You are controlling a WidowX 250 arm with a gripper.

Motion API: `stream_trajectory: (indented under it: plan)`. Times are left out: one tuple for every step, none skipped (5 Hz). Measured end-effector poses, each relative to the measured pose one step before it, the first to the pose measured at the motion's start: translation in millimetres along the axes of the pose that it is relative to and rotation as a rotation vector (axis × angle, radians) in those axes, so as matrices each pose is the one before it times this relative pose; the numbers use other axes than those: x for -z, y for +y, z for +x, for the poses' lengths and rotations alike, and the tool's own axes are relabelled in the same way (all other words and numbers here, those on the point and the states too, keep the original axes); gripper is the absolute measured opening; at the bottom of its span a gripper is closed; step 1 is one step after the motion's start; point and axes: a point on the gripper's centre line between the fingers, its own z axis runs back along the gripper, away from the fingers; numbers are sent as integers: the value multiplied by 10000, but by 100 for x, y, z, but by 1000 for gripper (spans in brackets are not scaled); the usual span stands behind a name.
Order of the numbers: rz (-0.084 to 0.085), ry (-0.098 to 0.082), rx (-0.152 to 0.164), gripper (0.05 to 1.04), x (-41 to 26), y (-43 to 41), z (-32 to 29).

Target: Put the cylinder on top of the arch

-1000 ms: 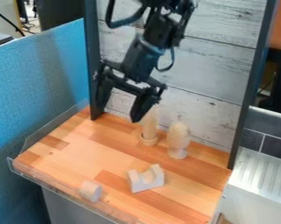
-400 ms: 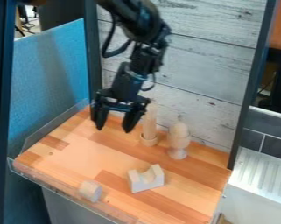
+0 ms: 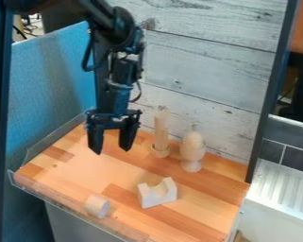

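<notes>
The cylinder point(image 3: 97, 206) sits on the table point(image 3: 194, 218), lower than your pincer point(image 3: 111, 150) and nearer the front. Your pincer is spread and empty. The arch point(image 3: 158, 194) is lower, to its right. Grab the cylinder first: move forward, then down.

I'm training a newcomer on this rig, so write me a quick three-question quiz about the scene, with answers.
1. True or false: the cylinder sits apart from the arch.
2. Which is nearest the clear front rim: (a) arch, (b) cylinder, (c) egg-shaped piece?
3. Fill in, "apart" or "together": over the wooden surface, the gripper has its jaws ____.

Key: 1. true; 2. b; 3. apart.
</notes>
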Motion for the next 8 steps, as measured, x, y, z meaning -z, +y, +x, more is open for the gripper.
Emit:
stream_trajectory:
  plan:
    - [156, 1167, -361, 1001, 1459, 545, -561]
    - [455, -168, -848, 1001, 2113, -264, 650]
    - [1088, -43, -991, 1001, 2567, -713, 176]
    - [304, -37, -278, 1001, 1204, -878, 207]
    - [419, 188, -239, 1001, 420, 79, -134]
    - [279, 330, -49, 1001, 85, 423, -608]
    - [479, 428, -67, 1001, 1049, 717, -1144]
    - [343, 117, -163, 966, 859, 627, -429]
